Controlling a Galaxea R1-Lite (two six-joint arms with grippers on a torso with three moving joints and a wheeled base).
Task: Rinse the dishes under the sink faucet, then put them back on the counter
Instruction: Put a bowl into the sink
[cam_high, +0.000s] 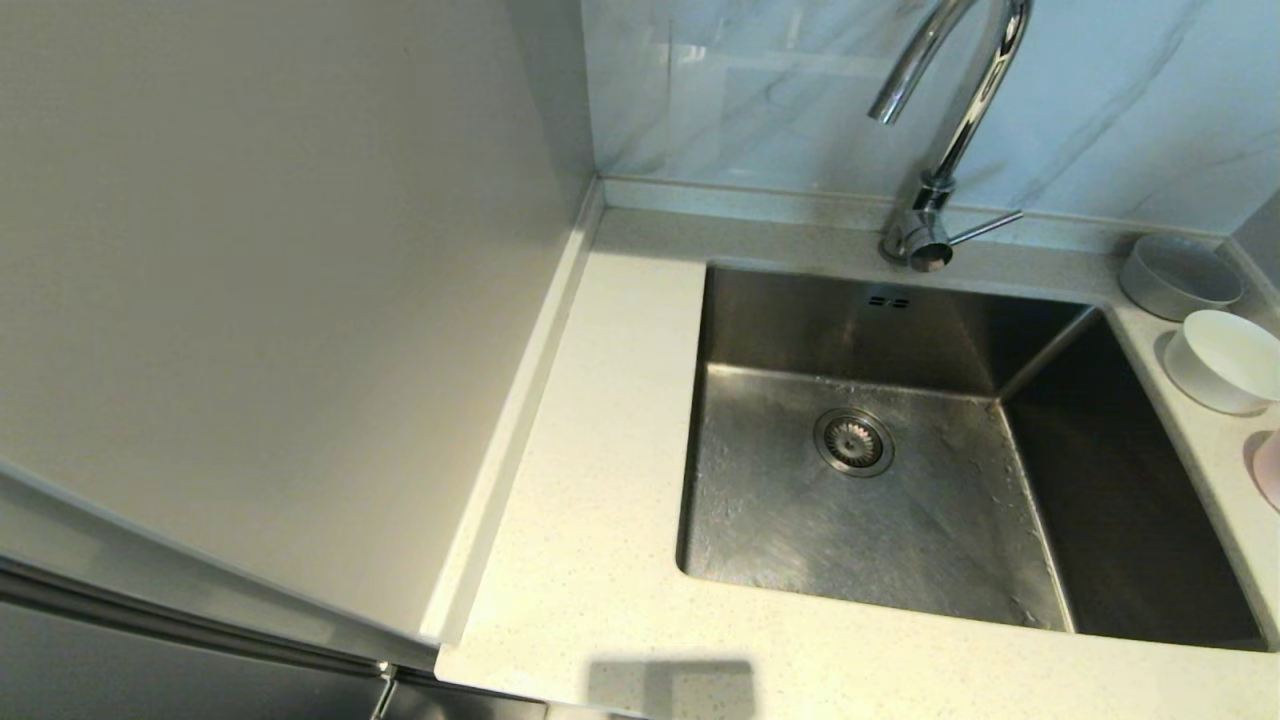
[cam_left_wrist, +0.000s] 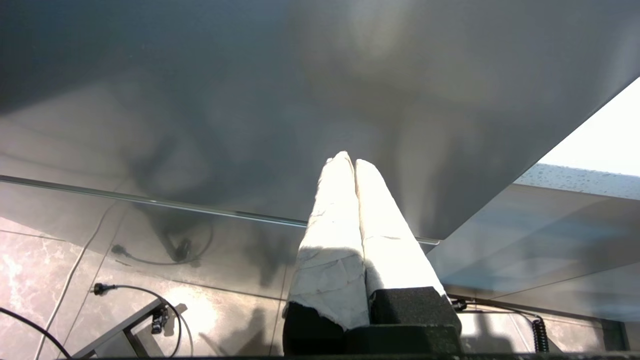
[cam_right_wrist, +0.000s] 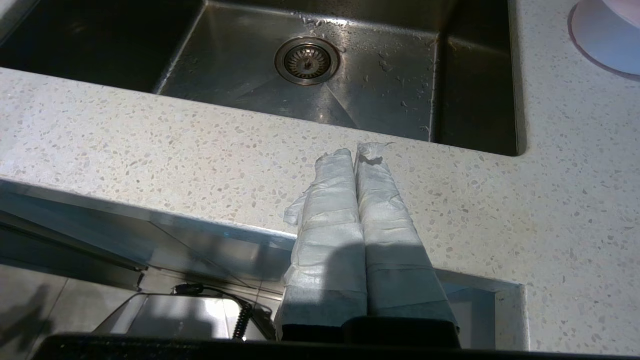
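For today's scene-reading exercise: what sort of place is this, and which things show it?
Most likely a home kitchen: a steel sink set in a speckled stone counter, a chrome gooseneck faucet, and small bowls beside the basin.

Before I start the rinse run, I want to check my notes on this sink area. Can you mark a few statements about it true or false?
1. The sink holds a bowl. False: only its drain strainer shows; nothing lies in the basin.
2. The light grey bowl and white bowl stand on the counter to the right of the sink. True.
3. Water runs from the faucet. False: no stream shows.
4. The right gripper is shut and holds nothing. True.
5. The left gripper grips the pale pink bowl. False: it is shut on nothing, away from the counter.
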